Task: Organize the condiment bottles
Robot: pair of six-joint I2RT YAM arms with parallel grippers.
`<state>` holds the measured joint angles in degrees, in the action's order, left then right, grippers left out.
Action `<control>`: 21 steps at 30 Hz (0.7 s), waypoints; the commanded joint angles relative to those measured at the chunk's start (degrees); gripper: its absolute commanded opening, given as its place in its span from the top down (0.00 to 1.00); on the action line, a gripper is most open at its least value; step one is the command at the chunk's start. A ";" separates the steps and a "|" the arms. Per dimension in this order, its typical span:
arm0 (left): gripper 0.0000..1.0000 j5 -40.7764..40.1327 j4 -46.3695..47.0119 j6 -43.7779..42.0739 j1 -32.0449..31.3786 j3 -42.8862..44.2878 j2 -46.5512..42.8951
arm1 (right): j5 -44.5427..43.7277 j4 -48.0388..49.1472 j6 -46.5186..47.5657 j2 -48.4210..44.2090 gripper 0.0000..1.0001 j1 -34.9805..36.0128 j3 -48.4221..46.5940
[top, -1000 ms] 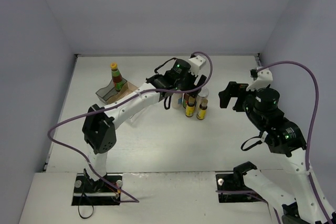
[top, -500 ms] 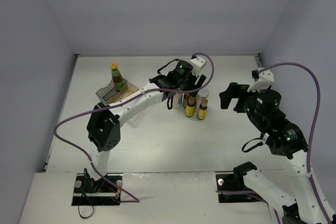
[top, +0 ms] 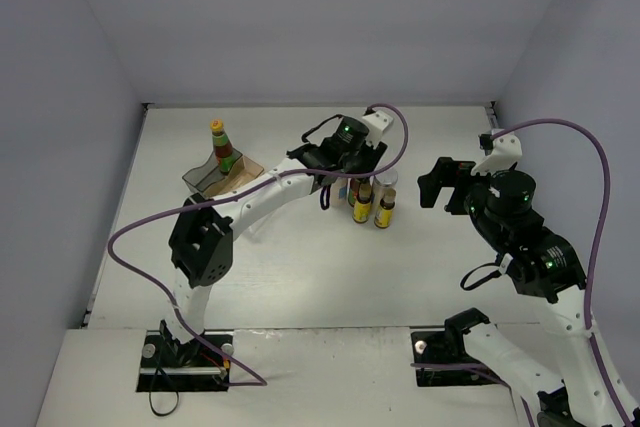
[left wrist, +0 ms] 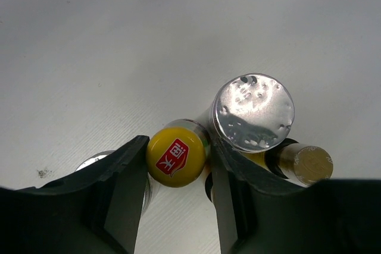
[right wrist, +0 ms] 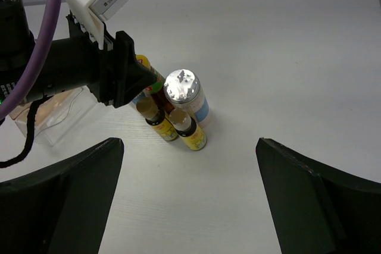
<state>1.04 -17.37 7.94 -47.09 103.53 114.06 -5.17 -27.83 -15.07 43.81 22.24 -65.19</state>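
A dark sauce bottle with a yellow cap [left wrist: 177, 157] stands in a tight cluster, and my left gripper [left wrist: 178, 148] is shut on it at the cap. A silver-lidded jar [left wrist: 253, 111] stands just right of it, and another one [left wrist: 95, 160] is partly hidden behind the left finger. Two short yellow-labelled bottles [right wrist: 156, 120] [right wrist: 189, 130] stand in front of the jar [right wrist: 183, 87]. A second sauce bottle [top: 222, 145] stands upright on the clear rack [top: 212, 179]. My right gripper [right wrist: 190, 200] hangs open, away from the cluster, holding nothing.
The rack sits at the back left of the white table [top: 300, 267]. Grey walls [top: 90, 67] close in the table on three sides. The left arm [top: 250, 202] stretches from its base across to the cluster, trailing a purple cable.
The left jaws have closed in from wide open onto the yellow-capped sauce bottle, and the left elbow has shifted slightly. The right arm has not moved.
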 commanded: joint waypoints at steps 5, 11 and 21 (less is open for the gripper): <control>0.56 -0.51 1.55 0.23 0.51 3.00 -0.51 | -1.51 3.40 0.13 0.84 0.00 0.44 -1.08; 0.58 -0.25 1.46 0.32 0.95 3.35 -0.07 | -1.33 3.58 0.22 1.01 0.00 0.44 -0.99; 1.00 -0.51 3.38 -3.02 1.65 11.24 1.51 | -1.33 3.58 0.22 0.40 0.00 0.44 -1.08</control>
<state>1.45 -19.00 7.42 -46.33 107.79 118.17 -5.17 -27.81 -15.03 44.01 22.24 -65.19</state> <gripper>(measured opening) 0.370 0.999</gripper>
